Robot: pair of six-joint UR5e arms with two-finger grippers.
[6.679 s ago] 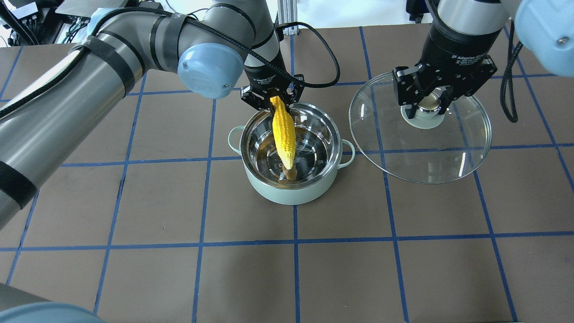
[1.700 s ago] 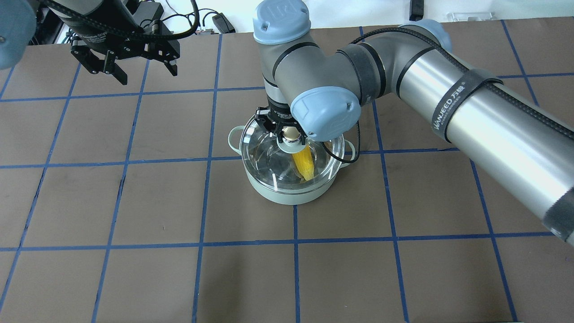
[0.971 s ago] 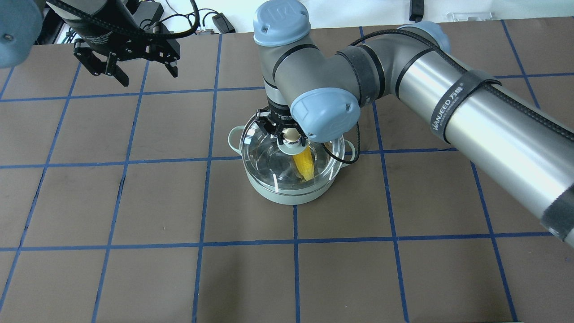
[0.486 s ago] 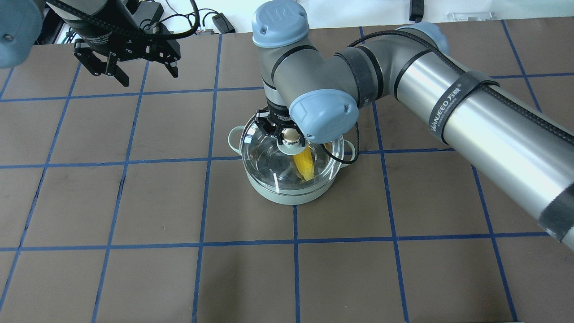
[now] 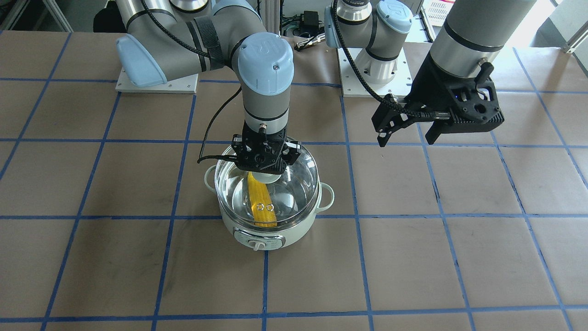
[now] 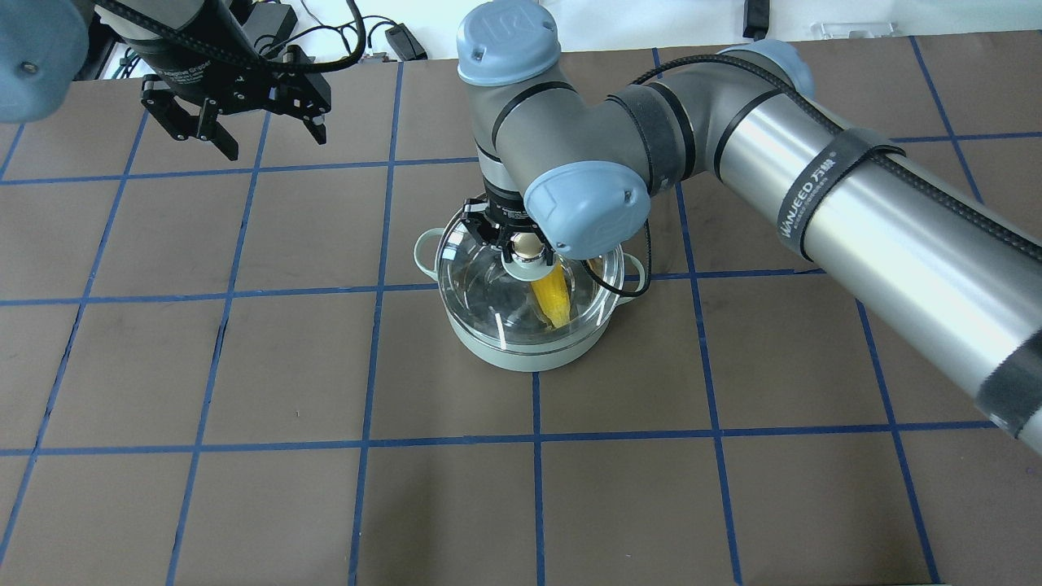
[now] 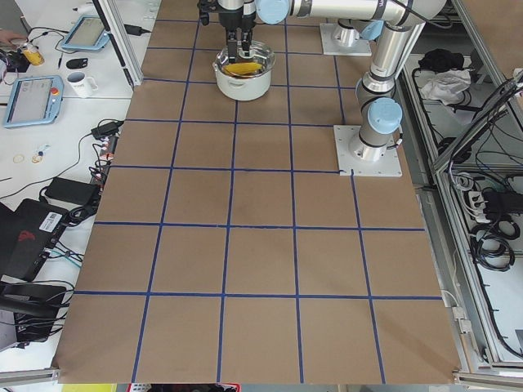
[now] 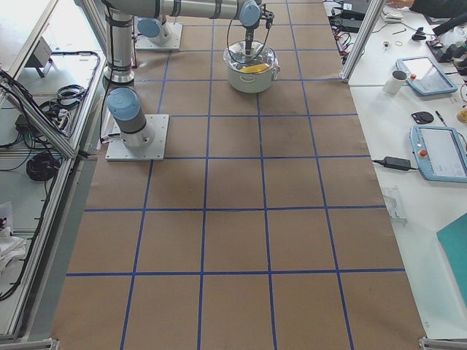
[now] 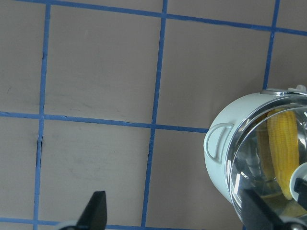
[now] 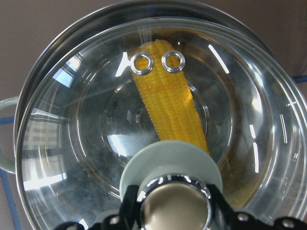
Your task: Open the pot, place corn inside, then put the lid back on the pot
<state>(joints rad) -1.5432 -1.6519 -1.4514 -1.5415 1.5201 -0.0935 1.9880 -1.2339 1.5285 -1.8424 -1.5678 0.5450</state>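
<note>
The mint-green pot (image 6: 529, 354) stands mid-table, its control knob facing the front view (image 5: 239, 225). The yellow corn (image 6: 552, 299) lies inside on the steel bowl, seen through the glass in the right wrist view (image 10: 168, 105). The clear glass lid (image 6: 480, 293) sits on the pot's rim. My right gripper (image 6: 521, 244) is directly above, its fingers shut on the lid's knob (image 10: 175, 211). My left gripper (image 6: 240, 142) is open and empty, hovering above the table at the far left, away from the pot (image 9: 216, 163).
The brown table (image 6: 285, 505) carries blue tape grid lines. My right arm's wrist (image 6: 586, 207) hangs over the pot's far side. Side benches with tablets and a mug (image 7: 80, 82) lie beyond the table's edges.
Since 6.7 s ago the corn was let go into the pot and the lid was set on it. In the last second both arms have only shifted slightly.
</note>
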